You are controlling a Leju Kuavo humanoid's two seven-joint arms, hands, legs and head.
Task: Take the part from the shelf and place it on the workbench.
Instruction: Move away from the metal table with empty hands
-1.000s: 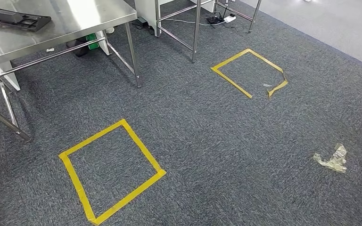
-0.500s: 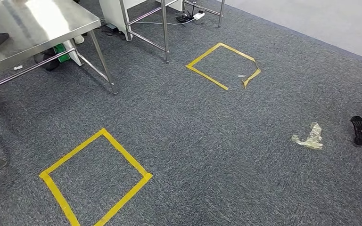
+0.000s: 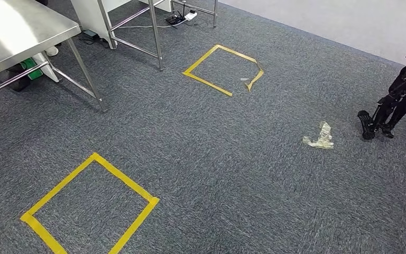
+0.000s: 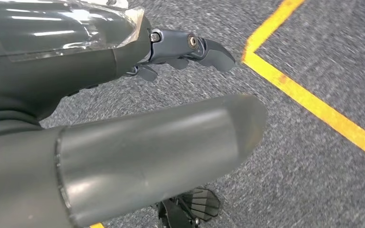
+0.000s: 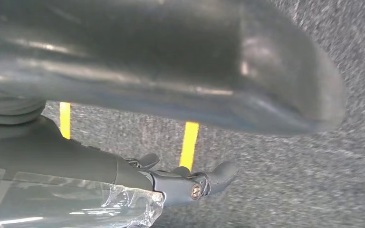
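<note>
Both hands hang empty over the carpet, left hand (image 4: pixel 123 142) and right hand (image 5: pixel 161 95) with fingers apart; judged step: walking to find the shelf, steel counter (image 3: pixel 10 32) alongside.

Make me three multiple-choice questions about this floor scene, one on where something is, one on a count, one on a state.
1. Where does the crumpled clear plastic scrap lie?
A. On the steel table
B. On the carpet
C. Inside a tape square

2. How many yellow tape squares are on the carpet?
A. One
B. Two
C. Four

3. What state is the far tape square in?
A. One corner torn loose
B. Fully intact
C. Covered by a box

Answers: 1 B, it rests on bare grey carpet; 2 B, near square and far square; 3 A, its right corner curls inward.
</note>
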